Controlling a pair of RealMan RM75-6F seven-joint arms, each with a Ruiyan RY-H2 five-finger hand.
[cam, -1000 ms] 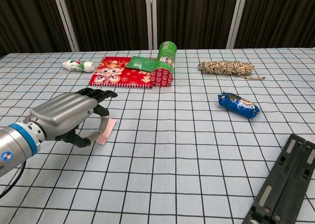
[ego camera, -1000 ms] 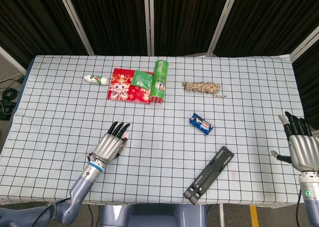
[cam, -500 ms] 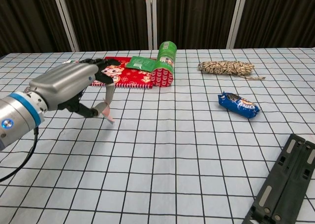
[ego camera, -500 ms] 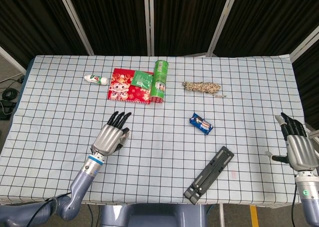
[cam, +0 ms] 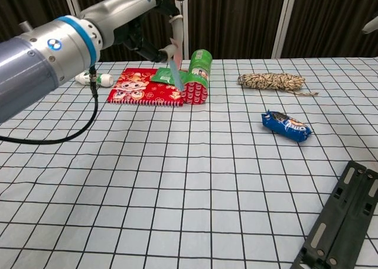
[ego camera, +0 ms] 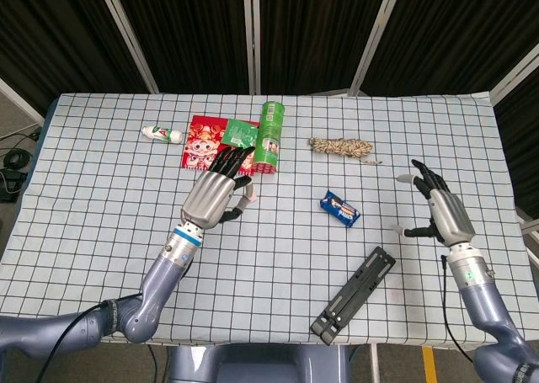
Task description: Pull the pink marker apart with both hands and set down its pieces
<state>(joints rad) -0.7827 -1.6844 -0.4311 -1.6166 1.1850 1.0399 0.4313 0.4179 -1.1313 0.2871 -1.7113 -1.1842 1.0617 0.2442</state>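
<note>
Pink marker (cam: 173,50) is pinched aloft in your left hand (ego camera: 217,194) at upper left; bring your open-fingered, empty right hand (ego camera: 446,215) across to grip its free end.

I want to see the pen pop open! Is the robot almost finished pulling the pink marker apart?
Not yet. Done: the left hand has picked the pink marker up off the table and holds it in the air. In hand: the right hand is up with fingers spread, empty, well apart from the marker. Left: grab the other end, pull it apart, and set both pieces down.
</note>
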